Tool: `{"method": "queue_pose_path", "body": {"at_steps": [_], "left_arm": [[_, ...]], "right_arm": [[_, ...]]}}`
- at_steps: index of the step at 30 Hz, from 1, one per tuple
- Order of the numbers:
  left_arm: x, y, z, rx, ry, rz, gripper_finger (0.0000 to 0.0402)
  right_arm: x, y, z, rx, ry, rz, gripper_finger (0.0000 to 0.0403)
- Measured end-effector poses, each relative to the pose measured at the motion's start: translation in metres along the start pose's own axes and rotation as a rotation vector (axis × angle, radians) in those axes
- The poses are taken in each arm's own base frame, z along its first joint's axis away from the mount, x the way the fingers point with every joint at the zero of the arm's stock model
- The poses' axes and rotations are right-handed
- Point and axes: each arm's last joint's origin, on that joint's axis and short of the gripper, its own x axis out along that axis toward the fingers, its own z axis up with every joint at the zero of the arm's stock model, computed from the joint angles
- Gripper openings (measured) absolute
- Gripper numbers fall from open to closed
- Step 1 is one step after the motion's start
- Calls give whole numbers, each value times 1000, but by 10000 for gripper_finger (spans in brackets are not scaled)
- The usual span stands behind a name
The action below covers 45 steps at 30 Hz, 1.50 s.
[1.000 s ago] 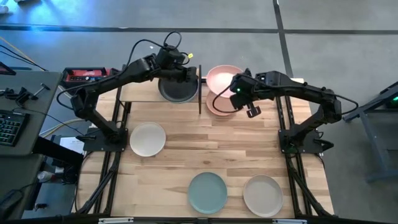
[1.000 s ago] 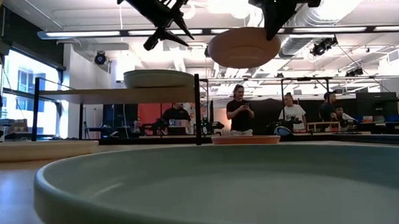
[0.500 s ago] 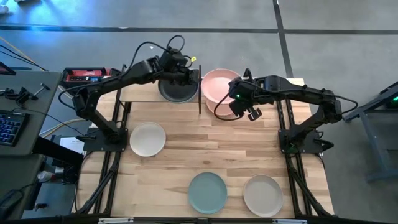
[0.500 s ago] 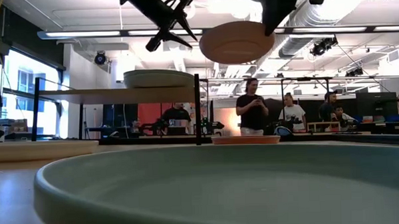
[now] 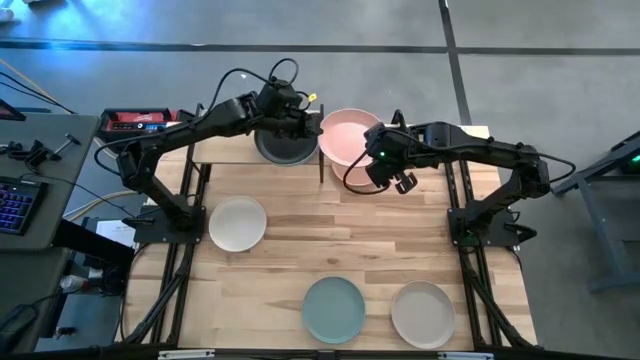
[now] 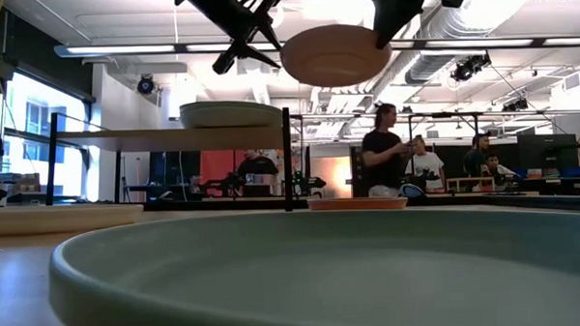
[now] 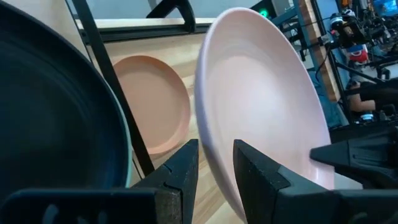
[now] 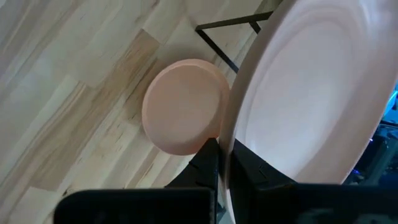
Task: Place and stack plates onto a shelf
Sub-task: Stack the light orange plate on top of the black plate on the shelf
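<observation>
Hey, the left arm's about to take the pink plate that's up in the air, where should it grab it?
Grip the pink plate by its thin rim on the shelf-facing edge, opposite the right gripper, which pinches the other side. The left gripper already straddles that rim, fingers open, so closing there from the shelf side looks best.

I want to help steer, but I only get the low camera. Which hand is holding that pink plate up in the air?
Observer: The right hand is. Its wrist camera shows its fingers shut on the rim of the pink plate.
Operator: What is the other hand doing?
Observer: The left hand is open, with that plate's rim lined up with the gap between its fingers.
Operator: Is the shelf full?
Observer: No. From above, one dark plate sits at the right end of the shelf; the rest of the board is bare.
</observation>
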Motion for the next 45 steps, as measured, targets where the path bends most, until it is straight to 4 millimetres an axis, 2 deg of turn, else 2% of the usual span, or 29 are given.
{"method": "queue_pose_path", "body": {"at_steps": [5, 14, 26, 29, 37, 45], "left_arm": [[0, 0, 0, 20, -10, 11, 79], [0, 1, 1, 82, -24, 23, 8], [0, 1, 1, 94, -22, 24, 4], [0, 1, 1, 88, -21, 25, 3], [-1, 5, 4, 89, -22, 40, 1], [-7, 18, 19, 99, -57, 66, 1]], "right_arm": [[-1, -1, 4, 0, -23, -24, 0], [-1, -2, 6, 2, -40, -34, 0], [-2, 0, 8, -5, -22, -51, 2], [-3, 1, 9, -7, -1, -73, 15], [-6, 1, 11, -9, 33, -122, 86], [-36, -10, 10, 133, -55, -146, 109]]}}
